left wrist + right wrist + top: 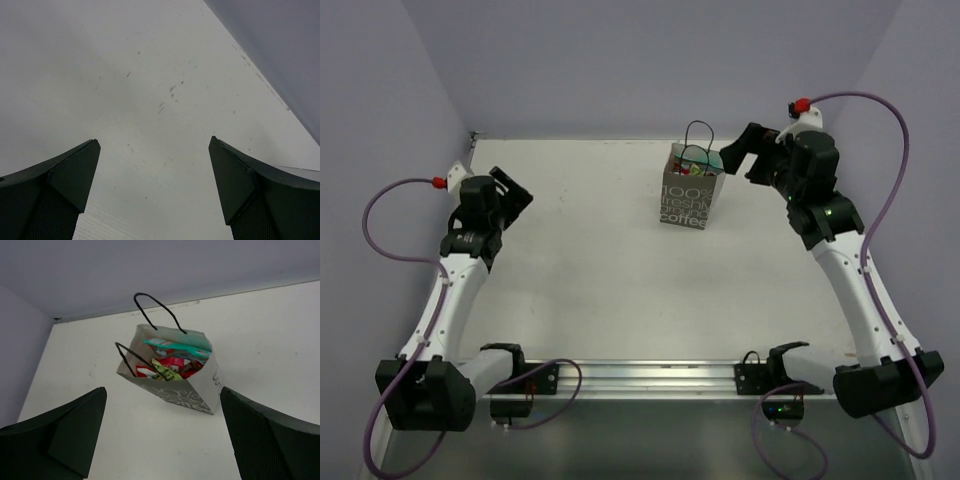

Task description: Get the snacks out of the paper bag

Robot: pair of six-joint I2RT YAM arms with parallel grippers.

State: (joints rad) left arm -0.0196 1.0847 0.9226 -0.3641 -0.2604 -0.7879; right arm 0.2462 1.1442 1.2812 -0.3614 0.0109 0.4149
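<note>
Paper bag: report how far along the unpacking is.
Done: nothing; no packet lies on the table. The snacks, teal and red, sit inside the upright bag. In hand: the right gripper hovers open beside the bag, facing its mouth; the left gripper is open, away over bare table. Left: lift every packet out.

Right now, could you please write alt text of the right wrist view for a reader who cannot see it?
An open bag stands upright on a white table, with teal and red snacks showing inside it. The right gripper, open, frames the bag with one dark finger at each lower corner. A lilac wall lies behind.
</note>
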